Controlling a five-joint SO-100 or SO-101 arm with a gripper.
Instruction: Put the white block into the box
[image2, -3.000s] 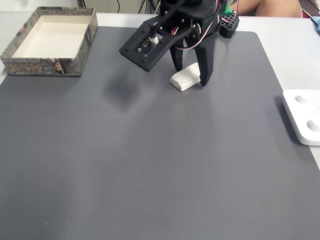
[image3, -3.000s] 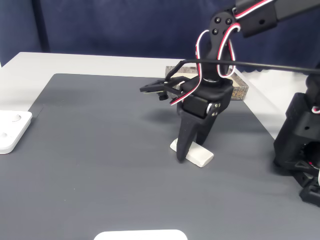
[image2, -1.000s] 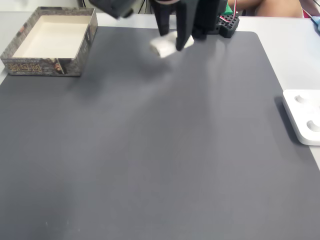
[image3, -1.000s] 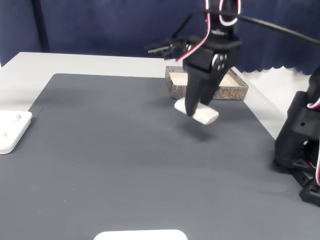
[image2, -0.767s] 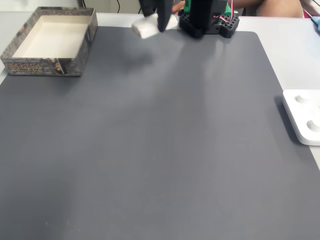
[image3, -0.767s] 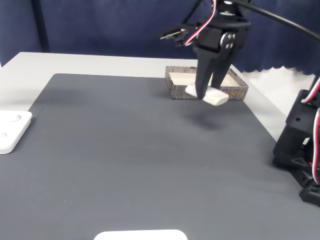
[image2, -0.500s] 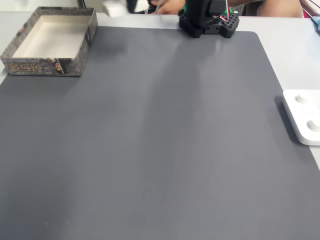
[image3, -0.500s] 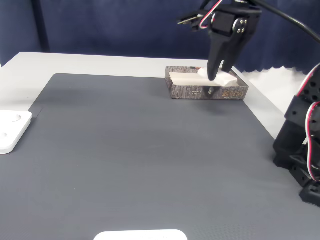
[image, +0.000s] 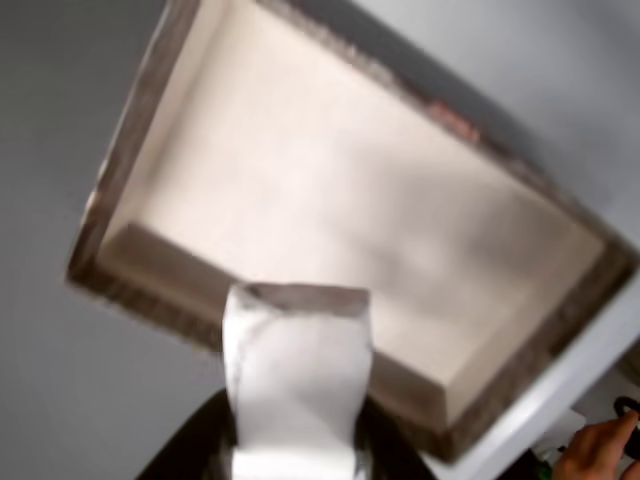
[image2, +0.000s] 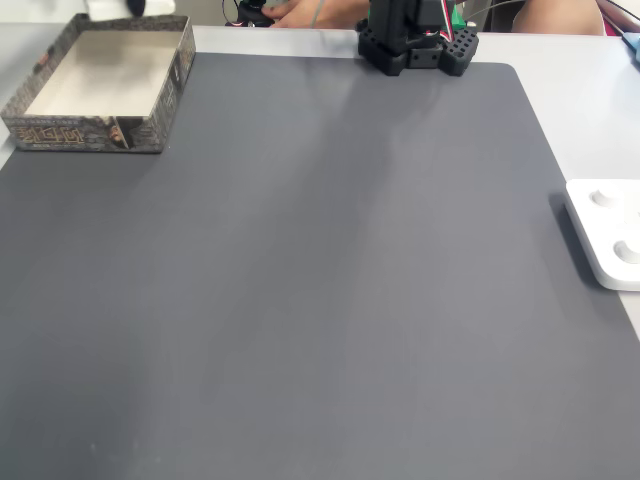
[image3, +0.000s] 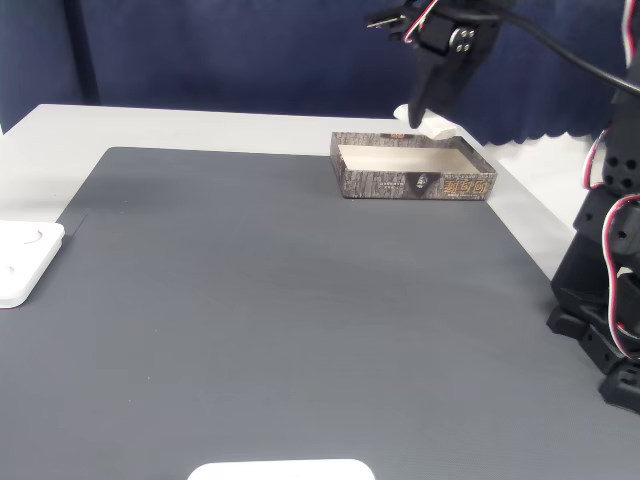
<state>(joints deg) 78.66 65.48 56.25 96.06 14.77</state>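
Note:
The white block (image3: 428, 123) hangs in the air just above the far side of the box (image3: 380, 184), with my gripper (image3: 420, 115) shut on it. In the other view the block (image: 296, 375) fills the lower middle, held between dark fingers, and the box (image: 330, 190) lies below it with its cream floor bare. In a fixed view from above, the block (image2: 106, 8) and a dark part of the gripper (image2: 134, 6) show at the top edge, over the box's far rim (image2: 128, 18).
A dark grey mat (image2: 330, 280) covers the table. A flat white panel (image2: 606, 236) lies at its right edge. The arm's base (image2: 415, 38) stands at the mat's far edge. A person's hand (image: 598, 448) is near the base.
My gripper has carried the block further towards and over the box, from its near side to above its far side, and a little higher. The box has not moved.

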